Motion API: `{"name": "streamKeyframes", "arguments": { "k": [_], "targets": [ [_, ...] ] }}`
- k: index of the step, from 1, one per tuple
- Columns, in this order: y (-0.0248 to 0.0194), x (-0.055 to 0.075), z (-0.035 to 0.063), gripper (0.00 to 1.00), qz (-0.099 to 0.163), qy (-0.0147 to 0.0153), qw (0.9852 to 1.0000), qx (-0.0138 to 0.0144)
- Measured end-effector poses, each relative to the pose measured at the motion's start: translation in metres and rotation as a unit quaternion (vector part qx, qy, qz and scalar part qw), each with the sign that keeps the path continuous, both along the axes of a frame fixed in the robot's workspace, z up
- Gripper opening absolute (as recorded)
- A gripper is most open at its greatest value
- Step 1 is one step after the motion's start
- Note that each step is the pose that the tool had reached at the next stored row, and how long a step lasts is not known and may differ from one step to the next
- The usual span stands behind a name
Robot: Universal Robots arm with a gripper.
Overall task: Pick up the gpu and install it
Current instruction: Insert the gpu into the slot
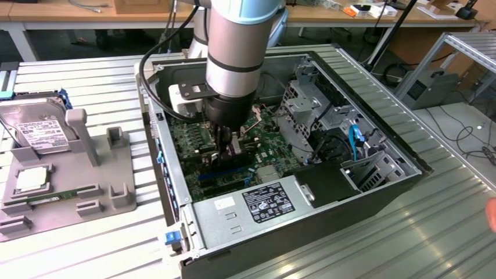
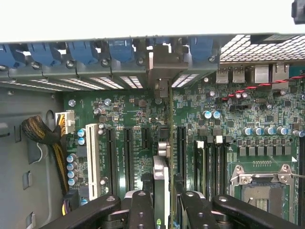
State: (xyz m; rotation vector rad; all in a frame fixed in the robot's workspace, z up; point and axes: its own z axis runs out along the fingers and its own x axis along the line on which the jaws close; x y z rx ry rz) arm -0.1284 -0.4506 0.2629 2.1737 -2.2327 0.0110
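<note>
Ribbed metal tabletop (image 1: 93,244) under open computer case (image 1: 387,192), cluttered desks behind. Gripper (image 2: 162,200) clamped on gpu (image 2: 161,176), edge-on above motherboard (image 2: 124,119) slots.

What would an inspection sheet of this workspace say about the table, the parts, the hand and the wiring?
Surface: ribbed metal table.
Job's things: gpu held on edge over the motherboard inside the open computer case.
Clutter: grey parts tray with hard drive.
Grippers: hand shut on the gpu.
Cables: black cable along the arm; blue cable in the case.
Surroundings: wooden benches behind.
</note>
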Motion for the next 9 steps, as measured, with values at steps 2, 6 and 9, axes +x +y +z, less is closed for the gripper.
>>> {"name": "streamKeyframes", "arguments": {
  "k": [2, 6, 9],
  "targets": [
    [0.0000, 0.0000, 0.0004, 0.27, 0.000, 0.0000, 1.0000, 0.0000],
    [0.0000, 0.0000, 0.0005, 0.27, 0.004, 0.0001, 1.0000, -0.0001],
    [0.0000, -0.0001, 0.0005, 0.27, 0.010, 0.0001, 1.0000, -0.0001]
  ]
}}
